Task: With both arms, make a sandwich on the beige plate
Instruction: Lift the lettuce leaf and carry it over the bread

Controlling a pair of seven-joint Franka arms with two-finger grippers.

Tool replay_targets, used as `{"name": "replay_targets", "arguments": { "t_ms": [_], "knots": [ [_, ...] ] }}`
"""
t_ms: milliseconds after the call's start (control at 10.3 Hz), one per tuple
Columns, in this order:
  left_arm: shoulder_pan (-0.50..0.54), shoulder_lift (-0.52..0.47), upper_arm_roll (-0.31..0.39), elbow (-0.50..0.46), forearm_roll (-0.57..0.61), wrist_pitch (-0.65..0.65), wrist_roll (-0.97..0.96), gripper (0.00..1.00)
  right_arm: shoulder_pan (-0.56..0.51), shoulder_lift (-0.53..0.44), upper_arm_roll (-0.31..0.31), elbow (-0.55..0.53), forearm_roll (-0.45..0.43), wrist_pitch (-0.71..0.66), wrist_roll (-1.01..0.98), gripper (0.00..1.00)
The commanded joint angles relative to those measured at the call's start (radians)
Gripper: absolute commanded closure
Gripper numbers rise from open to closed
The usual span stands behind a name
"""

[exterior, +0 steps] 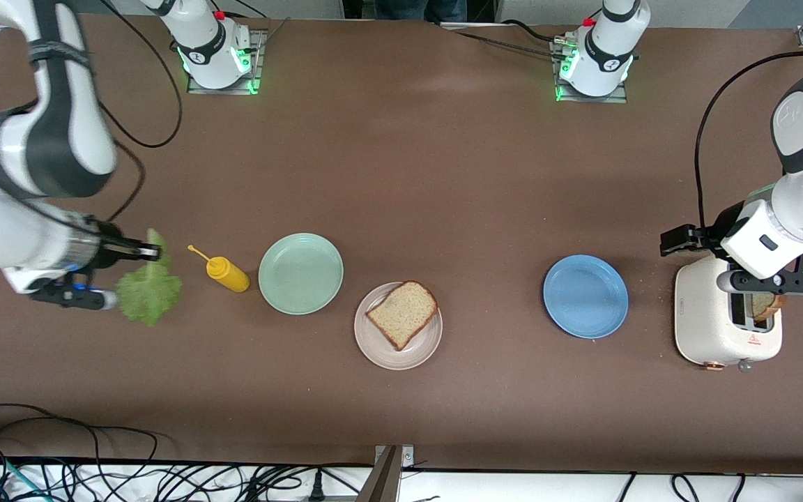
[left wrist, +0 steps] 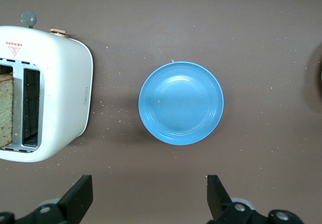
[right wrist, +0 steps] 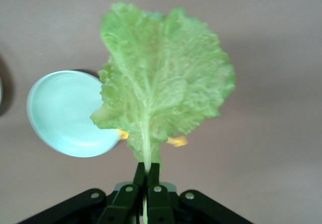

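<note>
Sandwich assembly, partly done. Beige plate (exterior: 382, 348), near the middle of the table: holds one wholegrain bread slice (exterior: 402, 314), lying flat; base layer in place. Lettuce leaf (right wrist: 161, 83): pinched by its stem in the right gripper (right wrist: 146, 176), jaws clamped tight on it, raised over the table at the right arm's end, beside the yellow squeeze bottle (exterior: 226, 273); not yet on the bread. Second bread slice (left wrist: 6, 110): standing in a slot of the white toaster (left wrist: 60, 83) at the left arm's end, not yet taken. Left gripper (left wrist: 150, 199): over the toaster, fingers spread wide, holding nothing. Mint-green plate (exterior: 300, 272) and blue plate (exterior: 585, 295): bare, unused. Outstanding, by judgement: lay the lettuce on the plated slice, draw the toaster slice, cap the stack.
</note>
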Motion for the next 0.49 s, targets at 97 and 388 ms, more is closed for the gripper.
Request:
{"name": "replay_targets", "arguments": {
  "t_ms": [97,388],
  "knots": [
    [-0.003,-0.006,0.004,-0.001,-0.002,0.005,0.017,0.0,0.169,0.062,-0.007,0.03,0.0,0.121,0.326,1.0],
    [-0.003,-0.001,0.004,-0.001,-0.004,0.005,0.017,0.0,0.276,0.118,-0.007,0.03,0.016,0.25,0.512,1.0]
  ]
}}
